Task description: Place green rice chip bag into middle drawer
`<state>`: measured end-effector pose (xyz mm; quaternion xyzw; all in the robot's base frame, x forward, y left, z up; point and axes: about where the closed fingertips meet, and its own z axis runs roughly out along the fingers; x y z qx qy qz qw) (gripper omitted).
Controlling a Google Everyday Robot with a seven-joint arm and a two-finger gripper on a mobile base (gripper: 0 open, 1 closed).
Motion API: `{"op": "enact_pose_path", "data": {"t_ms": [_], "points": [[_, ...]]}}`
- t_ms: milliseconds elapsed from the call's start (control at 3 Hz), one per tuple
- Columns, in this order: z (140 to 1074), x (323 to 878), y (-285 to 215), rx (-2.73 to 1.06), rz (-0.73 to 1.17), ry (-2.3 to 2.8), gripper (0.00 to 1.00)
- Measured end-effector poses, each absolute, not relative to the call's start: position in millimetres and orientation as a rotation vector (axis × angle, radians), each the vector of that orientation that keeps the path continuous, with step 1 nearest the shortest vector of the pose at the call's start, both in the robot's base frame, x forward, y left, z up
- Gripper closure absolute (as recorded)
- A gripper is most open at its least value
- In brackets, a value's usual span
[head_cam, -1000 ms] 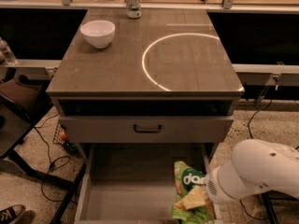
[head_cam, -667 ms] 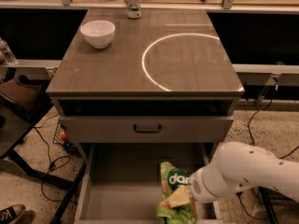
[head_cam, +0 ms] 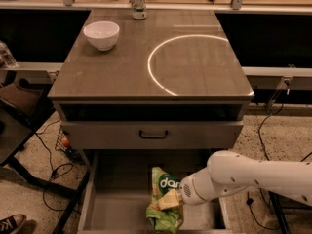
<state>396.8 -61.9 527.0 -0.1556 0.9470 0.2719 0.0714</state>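
Note:
The green rice chip bag is crumpled bright green with a dark green logo. It hangs over the floor of the open middle drawer, a wide grey metal drawer pulled out below the cabinet. My gripper is at the end of the white arm that comes in from the right. It sits against the bag's right side and holds it. One yellowish finger shows in front of the bag.
A white bowl stands on the cabinet top at the back left. A small can stands at the far edge. The closed grey drawer front with a dark loop handle is above the open drawer. Cables lie on the floor at left.
My arm has moved left across the open drawer, carrying the bag from the right side toward the middle.

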Motion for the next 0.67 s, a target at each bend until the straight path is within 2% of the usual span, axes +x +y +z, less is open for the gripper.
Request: {"op": "enact_pose_path", "data": {"t_ms": [667], "points": [[518.4,407.3,-42.1,-0.405,0.810,2.869,1.00]]}}
